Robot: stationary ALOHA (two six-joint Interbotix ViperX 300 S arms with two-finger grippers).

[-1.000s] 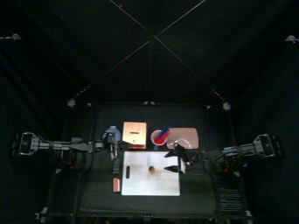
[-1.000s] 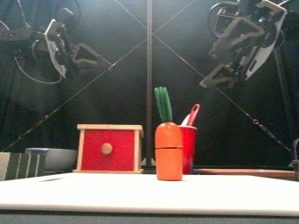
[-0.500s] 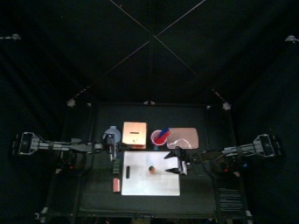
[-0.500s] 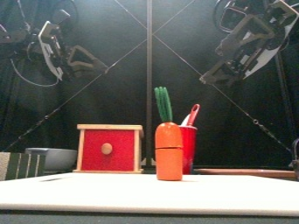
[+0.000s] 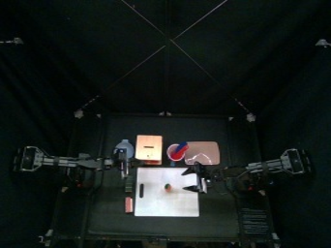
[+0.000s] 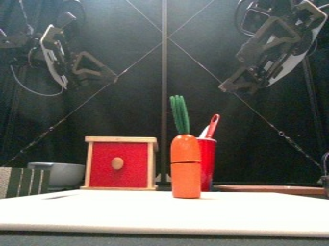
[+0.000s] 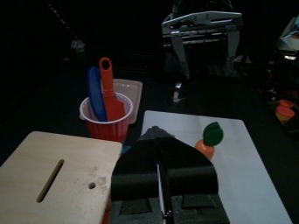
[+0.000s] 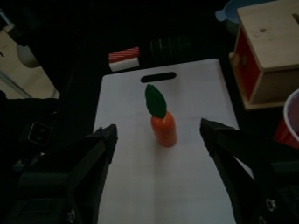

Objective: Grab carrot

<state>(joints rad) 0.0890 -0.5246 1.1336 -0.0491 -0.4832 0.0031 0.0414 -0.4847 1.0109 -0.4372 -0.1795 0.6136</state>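
Between right jaws [image 8: 160, 166], spread wide and empty: carrot [image 8: 163, 128], upright mid white board [image 8: 152, 188], well below. Left jaws [image 7: 159, 179] closed, holding nothing, hovering left above wooden box [image 7: 59, 179]. Red cup [image 6: 206, 163] just behind carrot, red box [image 6: 121, 162] left of it. Risk: carrot tall, narrow-based; off-centre descent clips green top, tips it, rolls out.

Carrot upright on the board, box and cup behind it.

The small orange toy carrot with green leaves [image 6: 187, 165] stands on the white rectangular cutting board [image 8: 140, 175]. Behind it, just right, is the red plastic cup [image 6: 206, 163] holding utensils; behind and left stands the red-fronted wooden box [image 6: 121, 162]. Both arms hang above, one each side.
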